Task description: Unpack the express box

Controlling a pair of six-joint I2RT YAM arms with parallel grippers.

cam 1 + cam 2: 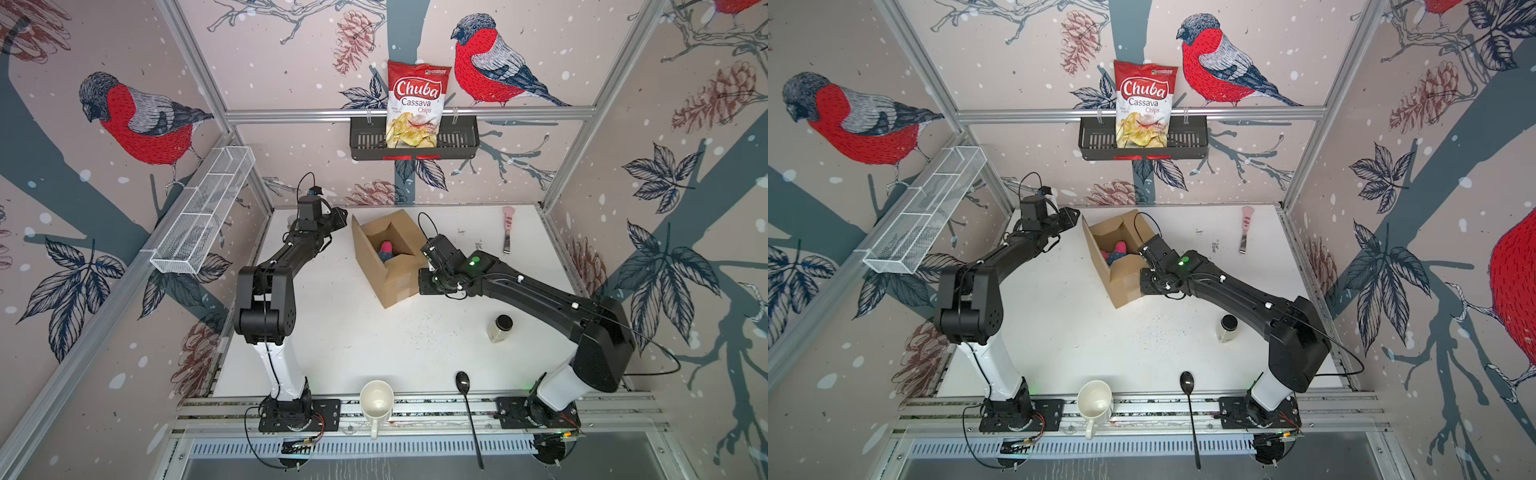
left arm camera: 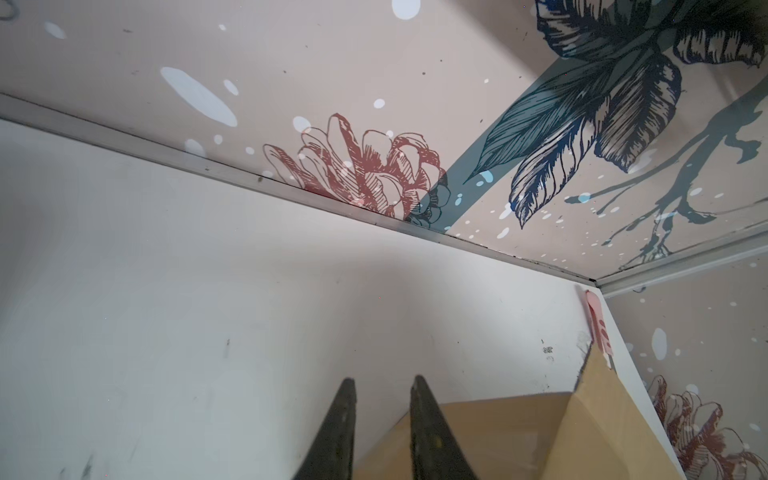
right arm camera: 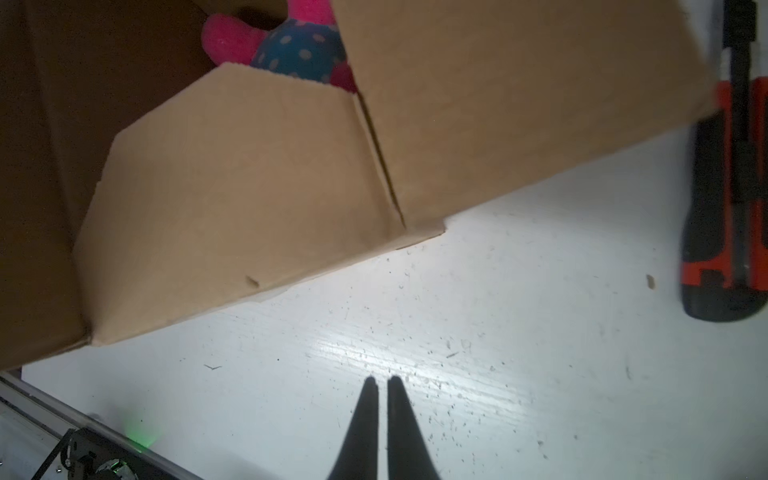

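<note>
Currently: plain brown corrugated cardboard express box (image 1: 399,284) mid-frame in both top views, flaps open, long axis upper-left to lower-right. Pink-and-blue plush toy (image 1: 386,249) inside, just frame-left of right gripper (image 3: 379,380): pressed closed, empty, nearer arm. Left gripper (image 2: 384,380) narrowly parted, empty, at box's upper-left corner.

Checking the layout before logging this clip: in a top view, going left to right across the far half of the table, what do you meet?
left gripper → express box, open, with a pink and blue toy inside → pink-handled tool near the right wall.
</note>
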